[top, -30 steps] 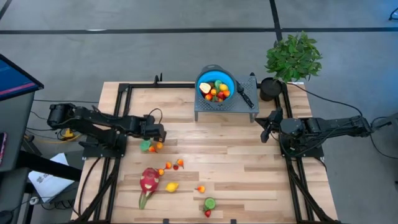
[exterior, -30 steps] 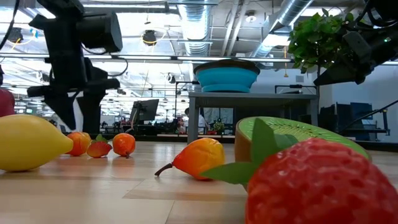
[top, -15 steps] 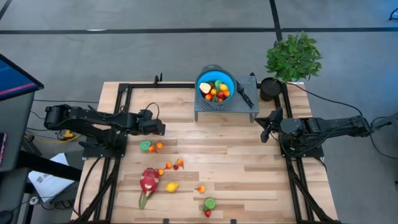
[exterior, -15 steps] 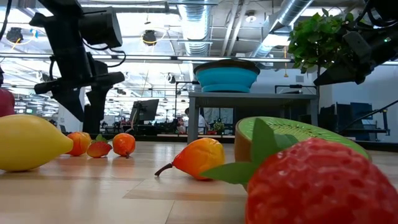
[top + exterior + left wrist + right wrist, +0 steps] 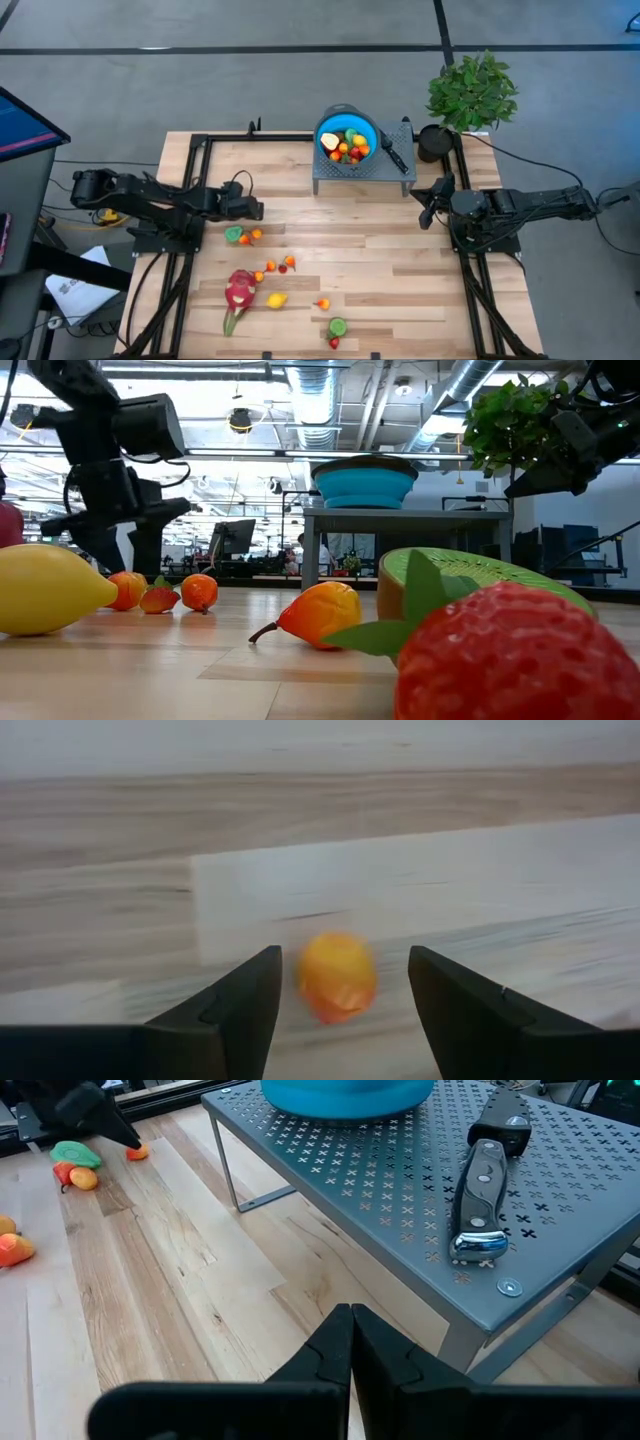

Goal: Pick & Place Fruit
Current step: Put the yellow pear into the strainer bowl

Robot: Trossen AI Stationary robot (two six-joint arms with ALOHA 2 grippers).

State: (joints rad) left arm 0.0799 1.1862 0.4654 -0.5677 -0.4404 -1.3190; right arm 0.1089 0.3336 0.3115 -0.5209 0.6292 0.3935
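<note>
The left end effector [image 5: 256,209] hangs over the tabletop [image 5: 400,260] with its fingers apart, holding nothing. A small orange fruit [image 5: 338,976] sits just below, between the fingers. The right end effector [image 5: 424,202] is clenched, near the gray rack [image 5: 345,178].

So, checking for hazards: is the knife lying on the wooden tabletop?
No, the knife lies on the grey perforated metal stand, beside the blue bowl.
</note>
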